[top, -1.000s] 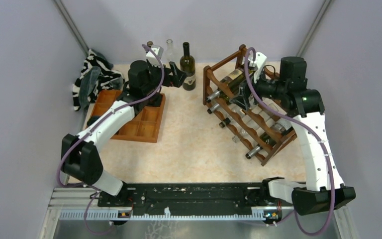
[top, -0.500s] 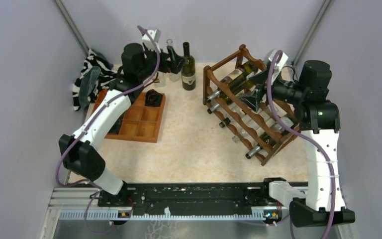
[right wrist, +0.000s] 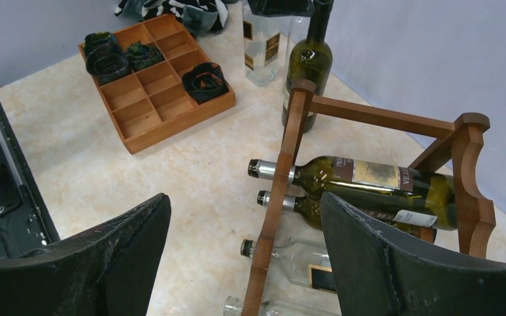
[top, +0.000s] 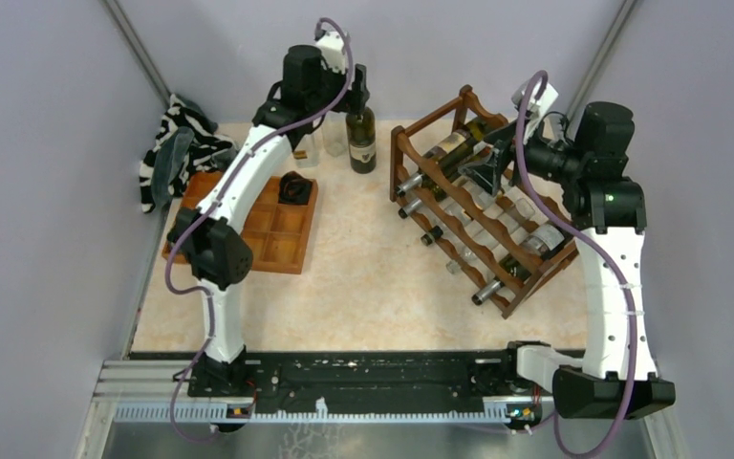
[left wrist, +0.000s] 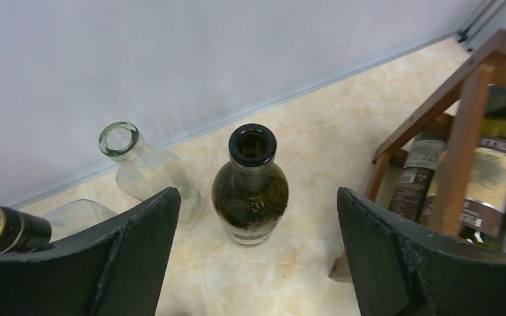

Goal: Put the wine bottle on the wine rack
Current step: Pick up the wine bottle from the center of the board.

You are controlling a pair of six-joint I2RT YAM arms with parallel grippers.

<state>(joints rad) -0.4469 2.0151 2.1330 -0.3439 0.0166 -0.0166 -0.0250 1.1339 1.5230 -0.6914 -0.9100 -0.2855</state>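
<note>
Currently at the approach-to-grasp step; nothing is held by either arm. Far left, a striped cloth lies against the wall, with the compartment tray just in front of it; neither bears on the task. The left arm is stretched to the back of the surface, its left pincer spread wide and hovering above the wine bottle. That bottle stands upright and uncorked near the back wall, between a clear glass bottle on its left and the wine rack on its right, apart from both. In the left wrist view its open mouth sits centred between the two fingers, neither touching it. The rack holds several bottles lying on their sides. The right pincer hangs over the rack's upper end, also wide and empty. Judgement: the task is early for this bottle. The next move calls for the left pincer to descend around the neck without clipping the clear bottle, close firmly, then lift and tip the bottle horizontal toward a free cradle.
</note>
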